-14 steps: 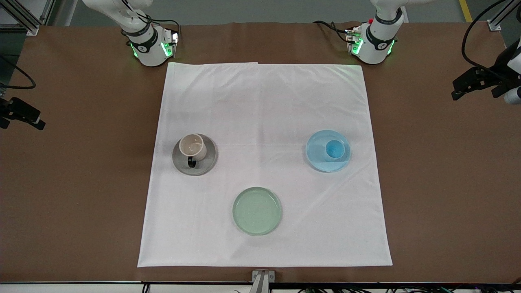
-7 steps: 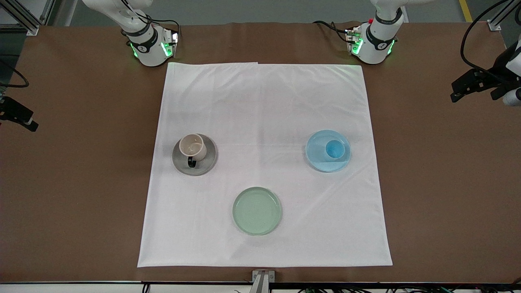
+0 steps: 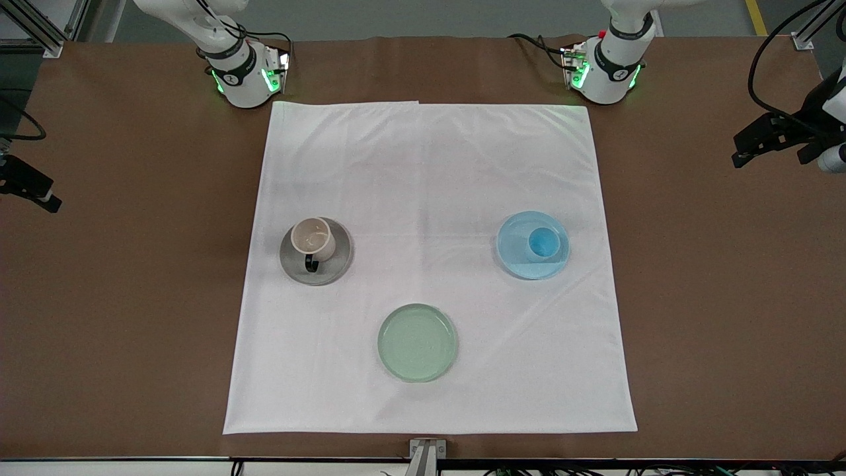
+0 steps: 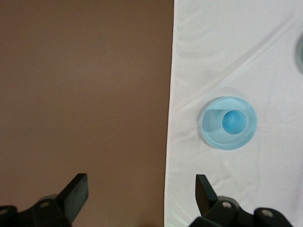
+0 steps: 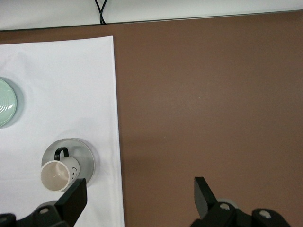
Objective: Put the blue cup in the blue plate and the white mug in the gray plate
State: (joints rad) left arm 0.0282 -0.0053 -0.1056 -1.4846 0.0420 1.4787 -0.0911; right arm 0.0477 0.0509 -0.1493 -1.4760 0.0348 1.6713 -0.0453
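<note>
The blue cup (image 3: 544,243) stands upright in the blue plate (image 3: 515,256) on the white cloth, toward the left arm's end. The white mug (image 3: 312,237) stands upright in the gray plate (image 3: 335,266), toward the right arm's end, its black handle pointing toward the front camera. My left gripper (image 3: 760,140) is open and empty over bare brown table, off the cloth; its wrist view shows its own jaws (image 4: 141,183) spread wide, with the cup (image 4: 233,121) in the plate (image 4: 213,136). My right gripper (image 3: 30,186) is open and empty (image 5: 139,185) over bare table at the other end; its wrist view shows the mug (image 5: 57,175) on the gray plate (image 5: 84,152).
A pale green plate (image 3: 417,342) lies empty on the white cloth (image 3: 423,172), nearer to the front camera than the other two plates. Brown table (image 3: 727,297) surrounds the cloth. The arm bases stand at the cloth's back corners.
My right gripper has drifted slightly outward toward the table's end, then held still. The cup, mug and plates have not moved.
</note>
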